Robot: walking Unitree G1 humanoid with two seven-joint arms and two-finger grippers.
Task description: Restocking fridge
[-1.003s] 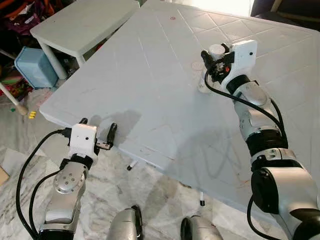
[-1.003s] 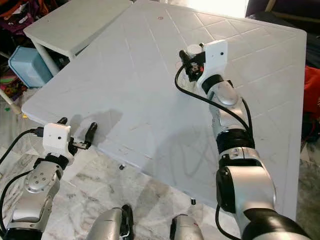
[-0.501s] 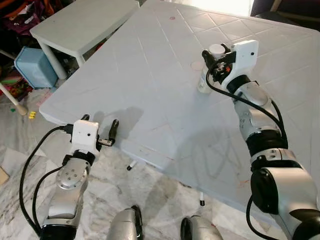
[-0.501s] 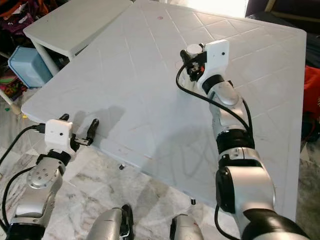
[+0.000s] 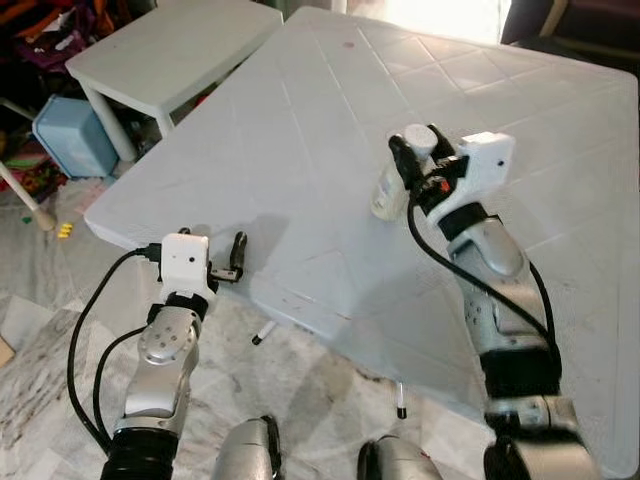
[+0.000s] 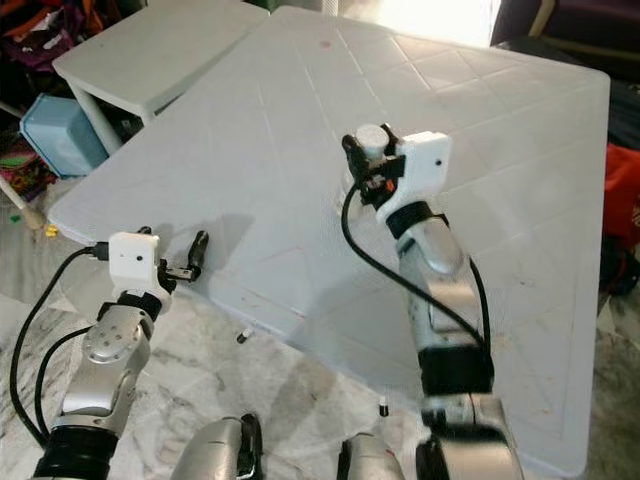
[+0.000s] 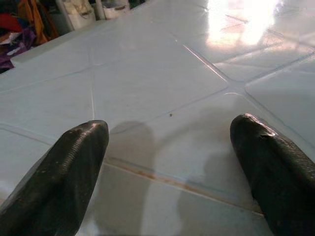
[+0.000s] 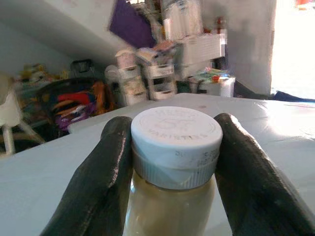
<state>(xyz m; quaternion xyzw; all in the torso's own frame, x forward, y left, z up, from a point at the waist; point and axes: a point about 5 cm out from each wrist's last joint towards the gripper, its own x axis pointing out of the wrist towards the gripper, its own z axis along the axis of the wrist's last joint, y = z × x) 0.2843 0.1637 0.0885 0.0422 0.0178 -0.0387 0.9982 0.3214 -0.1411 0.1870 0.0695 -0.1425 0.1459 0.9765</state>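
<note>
Bottle (image 8: 173, 172) up in the air, one single bottle with a white screw cap (image 8: 174, 132) and pale yellowish contents, pinched right at the neck by the right gripper (image 5: 418, 160), both black fingers (image 8: 106, 167) pressed against the cap's sides. From the head views it hangs tilted above the middle of the big white plastic table (image 5: 300, 130), its body leaning down toward the surface; whether the base touches the tabletop can't be told. Over on the other side, the left gripper (image 5: 212, 250) sits low at the table's near edge, its two fingers (image 7: 69, 162) spread wide with nothing between them, tips just above the white surface. Two tables in all: a second, smaller white table (image 5: 160, 45) stands beyond the far-left corner, with one blue bin (image 5: 62, 135) on the floor beside it.
</note>
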